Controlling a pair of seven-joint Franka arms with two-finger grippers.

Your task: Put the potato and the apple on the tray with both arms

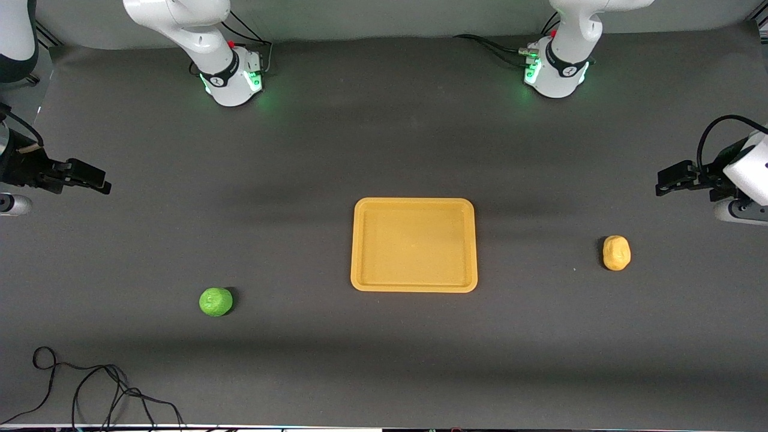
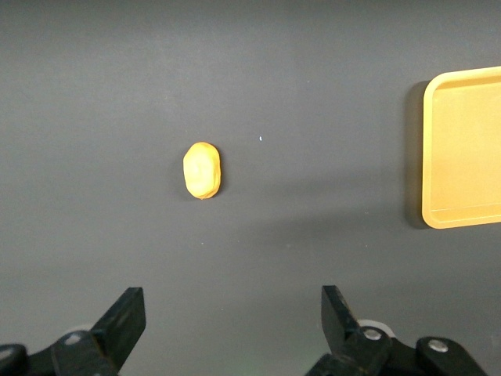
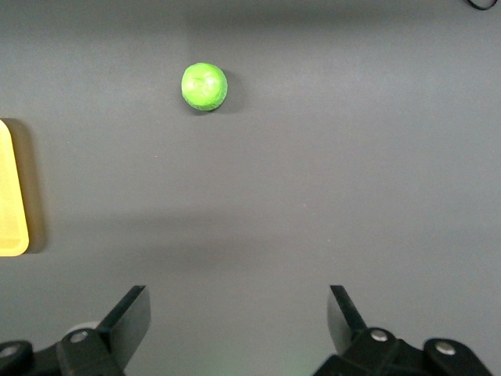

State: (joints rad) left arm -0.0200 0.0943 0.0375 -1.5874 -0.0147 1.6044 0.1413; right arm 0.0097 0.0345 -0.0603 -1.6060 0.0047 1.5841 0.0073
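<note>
The yellow-orange tray [image 1: 414, 245] lies empty at the middle of the table. The green apple [image 1: 215, 301] sits toward the right arm's end, a little nearer the front camera than the tray. The potato [image 1: 616, 252] lies toward the left arm's end, level with the tray. My left gripper [image 1: 662, 180] is open and empty, up in the air at its end of the table; its wrist view shows the potato [image 2: 203, 170] and part of the tray [image 2: 462, 149]. My right gripper [image 1: 103, 183] is open and empty at its own end; its wrist view shows the apple [image 3: 204, 86].
A loose black cable [image 1: 90, 390] lies at the table's near corner at the right arm's end. The arm bases [image 1: 231, 75] [image 1: 555, 72] stand along the table's edge farthest from the front camera. A dark grey mat [image 1: 300, 150] covers the table.
</note>
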